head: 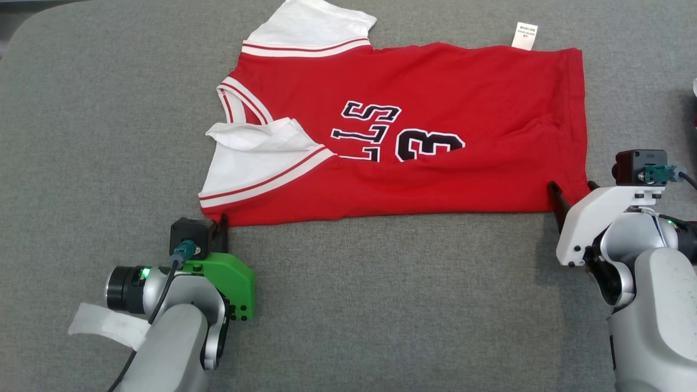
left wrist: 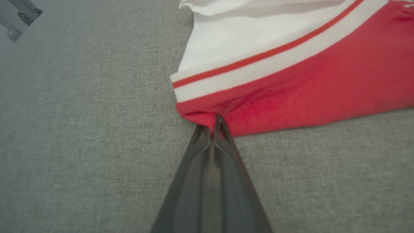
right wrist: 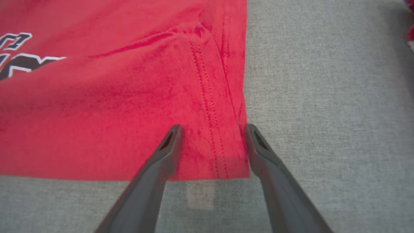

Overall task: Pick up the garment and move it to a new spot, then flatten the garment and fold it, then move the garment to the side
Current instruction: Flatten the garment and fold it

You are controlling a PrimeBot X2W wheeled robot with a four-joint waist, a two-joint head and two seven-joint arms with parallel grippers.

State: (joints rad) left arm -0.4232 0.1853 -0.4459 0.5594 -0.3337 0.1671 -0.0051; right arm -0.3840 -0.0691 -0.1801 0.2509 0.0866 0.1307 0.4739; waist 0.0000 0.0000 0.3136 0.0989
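The garment point(head: 414, 136) is a red jersey with white sleeves and black lettering, lying folded lengthwise on the grey table, collar to the left and hem to the right. My left gripper point(head: 223, 222) is at its near left corner, below the white sleeve, and is shut on the red cloth point(left wrist: 207, 118) there, pinching a small pucker. My right gripper point(head: 572, 191) stands open at the near right hem corner point(right wrist: 223, 152), one finger lying on the red cloth and the other at the side edge.
The grey fabric table point(head: 381, 305) stretches wide in front of the jersey and to its left. A white label point(head: 525, 36) sticks out at the jersey's far edge. A bit of red and white cloth point(head: 695, 103) shows at the right edge.
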